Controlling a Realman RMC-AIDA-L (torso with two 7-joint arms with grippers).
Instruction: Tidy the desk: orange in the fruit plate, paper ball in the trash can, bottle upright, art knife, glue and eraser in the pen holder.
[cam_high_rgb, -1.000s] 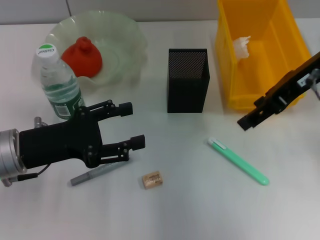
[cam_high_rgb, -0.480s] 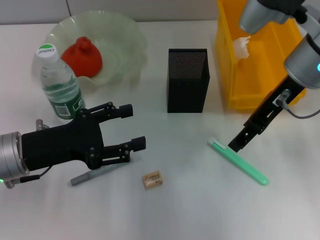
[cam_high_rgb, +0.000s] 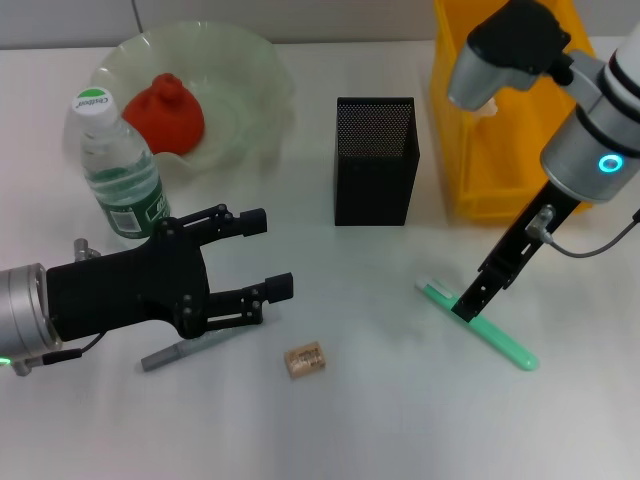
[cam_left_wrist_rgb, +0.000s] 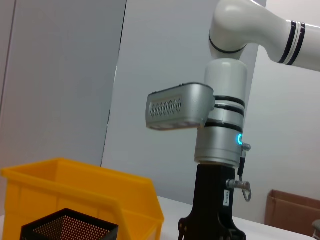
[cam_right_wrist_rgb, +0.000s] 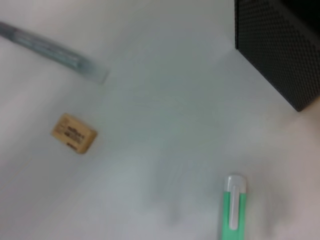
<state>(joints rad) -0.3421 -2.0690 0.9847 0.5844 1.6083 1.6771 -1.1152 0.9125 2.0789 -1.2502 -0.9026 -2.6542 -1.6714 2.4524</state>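
Right gripper (cam_high_rgb: 468, 305), fingers open, sits over the green knife (cam_high_rgb: 495, 335) near its capped end; judged light, stiff, slippery: grip mid-body across its width.

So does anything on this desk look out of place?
Three things lie loose on the table: a tan eraser, a green art knife under the right gripper, and a grey pen beneath the left gripper.

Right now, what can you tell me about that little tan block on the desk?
The eraser is a small tan-beige rectangular block with brownish print on its top face. It lies flat on the white desk, slightly askew, near the front edge. Nothing touches it: a grey pen lies apart on one side, the green art knife farther off on the other. The left gripper hovers nearby with jaws open, not over it.
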